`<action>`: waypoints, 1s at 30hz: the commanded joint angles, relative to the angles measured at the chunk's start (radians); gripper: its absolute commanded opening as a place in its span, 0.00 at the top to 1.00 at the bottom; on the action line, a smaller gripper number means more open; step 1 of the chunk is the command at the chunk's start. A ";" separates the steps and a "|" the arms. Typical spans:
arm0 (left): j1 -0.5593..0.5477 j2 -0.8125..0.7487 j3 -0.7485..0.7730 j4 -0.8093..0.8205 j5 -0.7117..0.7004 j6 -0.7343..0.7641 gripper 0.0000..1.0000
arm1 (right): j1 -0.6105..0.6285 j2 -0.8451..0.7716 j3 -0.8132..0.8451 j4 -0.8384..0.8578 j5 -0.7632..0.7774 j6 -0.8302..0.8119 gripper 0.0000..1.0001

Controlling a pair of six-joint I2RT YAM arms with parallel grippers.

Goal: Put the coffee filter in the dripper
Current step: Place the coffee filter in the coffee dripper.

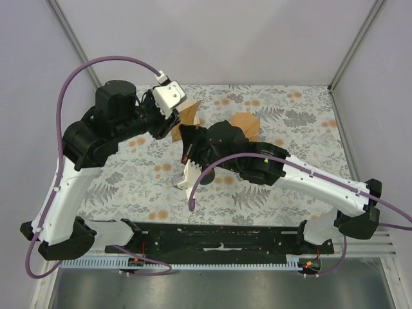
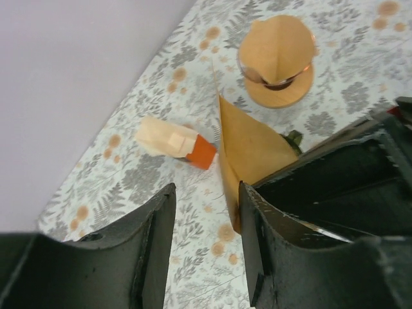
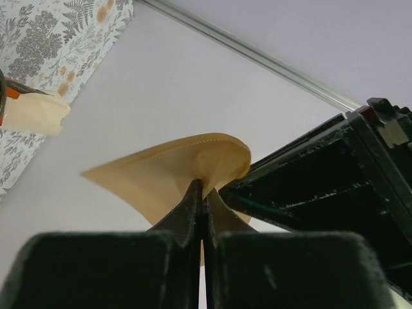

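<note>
Brown paper filter: cone-shaped, stitched seam along the curved rim, flared open, sharp point at one side. Held off the patterned table, between the two arms, near the dripper but apart from it. Right gripper pinched tight on the lower fold. Left gripper spread apart just beside the filter's edge; contact not discernible.
</note>
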 commanded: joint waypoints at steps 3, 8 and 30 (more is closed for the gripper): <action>-0.004 0.002 0.015 0.043 -0.153 0.073 0.51 | 0.005 0.004 0.019 0.034 0.009 0.003 1.00; -0.006 0.011 0.017 0.044 -0.066 0.033 0.49 | 0.005 0.011 0.029 0.025 0.000 -0.002 1.00; -0.006 0.028 0.065 0.035 -0.085 -0.076 0.98 | -0.004 -0.011 0.009 0.125 -0.027 0.173 0.85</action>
